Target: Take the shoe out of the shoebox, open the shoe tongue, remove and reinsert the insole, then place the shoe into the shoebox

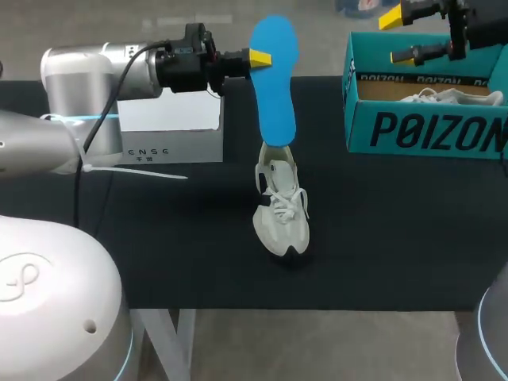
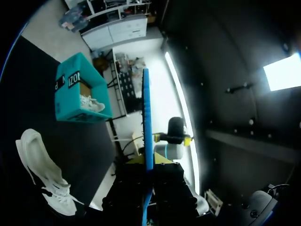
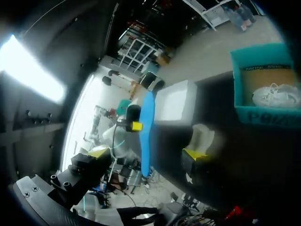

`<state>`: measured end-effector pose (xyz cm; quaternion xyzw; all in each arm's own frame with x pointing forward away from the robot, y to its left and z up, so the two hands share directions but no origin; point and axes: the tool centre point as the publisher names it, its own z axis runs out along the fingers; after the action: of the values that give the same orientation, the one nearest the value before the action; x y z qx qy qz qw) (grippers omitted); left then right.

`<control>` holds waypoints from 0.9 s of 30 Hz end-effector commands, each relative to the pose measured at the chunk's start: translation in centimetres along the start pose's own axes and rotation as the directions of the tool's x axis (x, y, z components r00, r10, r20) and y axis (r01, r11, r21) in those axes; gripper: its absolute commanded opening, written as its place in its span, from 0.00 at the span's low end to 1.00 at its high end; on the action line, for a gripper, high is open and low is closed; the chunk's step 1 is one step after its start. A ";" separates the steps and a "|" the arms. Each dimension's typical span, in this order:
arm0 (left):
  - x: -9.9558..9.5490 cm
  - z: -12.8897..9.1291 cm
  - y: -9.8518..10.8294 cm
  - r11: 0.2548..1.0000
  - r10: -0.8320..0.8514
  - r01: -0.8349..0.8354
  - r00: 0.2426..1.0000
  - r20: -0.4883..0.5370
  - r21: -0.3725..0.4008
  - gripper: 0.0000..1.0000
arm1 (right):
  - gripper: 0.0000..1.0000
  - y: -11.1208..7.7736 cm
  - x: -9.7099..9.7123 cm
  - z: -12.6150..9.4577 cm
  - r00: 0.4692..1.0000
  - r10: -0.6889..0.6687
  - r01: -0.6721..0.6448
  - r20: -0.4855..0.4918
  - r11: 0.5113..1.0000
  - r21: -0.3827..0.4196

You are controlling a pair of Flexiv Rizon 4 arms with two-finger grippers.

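Above the middle of the table point(image 1: 159, 238), left gripper point(image 1: 255, 58) was clamped on the blue insole point(image 1: 275, 87), fingers pinching it from both sides near its upper end. Insole hung upright, broad face toward the head camera, edge-on in the left wrist view. Its lower end sat right at the collar of the white shoe point(image 1: 280, 213); couldn't tell whether it was inside or only touching. That shoe stood on its sole on the black tabletop, toe toward the near edge, laces showing, nothing gripping it.

Right gripper point(image 1: 397, 36) hovered over the teal shoebox point(image 1: 429, 131) at the far right, fingers spread wide, nothing between them. Shoebox was open on top, with a second shoe point(image 1: 452, 97) lying inside. At the far left, just behind the left gripper, sat a white box point(image 1: 171, 131), well apart from the shoebox. The shoe on the table was between the two boxes, nearer the front edge.
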<state>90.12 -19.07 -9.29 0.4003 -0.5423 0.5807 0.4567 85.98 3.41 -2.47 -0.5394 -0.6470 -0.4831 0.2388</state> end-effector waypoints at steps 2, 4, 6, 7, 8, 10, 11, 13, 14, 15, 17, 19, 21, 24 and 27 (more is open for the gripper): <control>0.4 0.5 -0.3 1.000 0.002 -0.002 1.000 0.010 -0.012 0.00 | 1.00 0.8 2.3 -0.2 0.942 -0.100 0.089 0.321 0.995 0.049; 0.4 0.7 -0.2 1.000 0.002 -0.002 1.000 0.006 -0.019 0.00 | 1.00 0.9 3.4 0.1 0.958 -0.104 0.091 0.269 0.994 0.058; 0.3 0.9 -0.2 1.000 -0.006 0.005 1.000 -0.011 -0.017 0.00 | 1.00 0.9 3.4 0.1 0.958 -0.104 0.091 0.269 0.994 0.058; 0.3 0.9 -0.2 1.000 -0.007 0.007 1.000 -0.014 -0.016 0.00 | 1.00 0.9 3.4 0.1 0.958 -0.104 0.091 0.269 0.994 0.058; 0.3 0.9 -0.2 1.000 -0.005 0.005 1.000 -0.019 -0.013 0.00 | 1.00 0.9 3.4 0.1 0.958 -0.104 0.091 0.269 0.994 0.058; 0.1 1.0 -0.2 1.000 -0.022 0.022 0.999 -0.036 -0.003 0.00 | 1.00 0.9 3.4 0.1 0.958 -0.104 0.091 0.269 0.994 0.058; 0.0 0.9 -0.2 1.000 -0.028 0.028 0.999 -0.036 -0.002 0.00 | 1.00 0.9 3.4 0.1 0.958 -0.104 0.091 0.269 0.994 0.058; -0.2 0.9 -0.2 0.999 -0.051 0.051 0.998 -0.047 0.006 0.00 | 1.00 0.9 3.4 0.1 0.958 -0.104 0.091 0.269 0.994 0.058; -0.2 0.9 -0.2 0.998 -0.060 0.060 0.997 -0.049 0.008 0.00 | 1.00 0.9 3.4 0.1 0.958 -0.104 0.091 0.269 0.994 0.058; -0.3 1.0 -0.2 0.998 -0.068 0.069 0.996 -0.052 0.008 0.00 | 1.00 0.9 3.4 0.1 0.958 -0.104 0.091 0.269 0.994 0.058; -0.4 1.0 -0.3 0.997 -0.079 0.079 0.996 -0.050 0.009 0.00 | 1.00 0.9 3.4 0.1 0.958 -0.104 0.091 0.269 0.994 0.058; -0.5 1.1 -0.3 0.996 -0.083 0.084 0.995 -0.047 0.009 0.00 | 1.00 1.1 4.0 0.3 0.887 -0.073 0.039 0.456 0.996 0.085; -0.5 1.1 -0.5 0.996 -0.085 0.086 0.996 -0.041 0.020 0.00 | 1.00 1.4 5.2 0.5 0.804 -0.064 0.013 0.591 0.996 0.090; -0.6 1.2 -0.6 0.996 -0.087 0.088 0.996 -0.039 0.029 0.00 | 1.00 1.9 6.8 1.2 0.637 -0.047 -0.040 0.769 0.995 0.094; -0.7 1.5 -0.6 0.995 -0.091 0.093 0.995 -0.035 0.036 0.00 | 1.00 2.2 8.0 2.3 0.496 -0.026 -0.084 0.868 0.993 0.078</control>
<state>90.93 -20.26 -9.68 0.4208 -0.5061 0.5750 0.4859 85.34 6.83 2.35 -0.6043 -0.7081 -0.3516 0.0987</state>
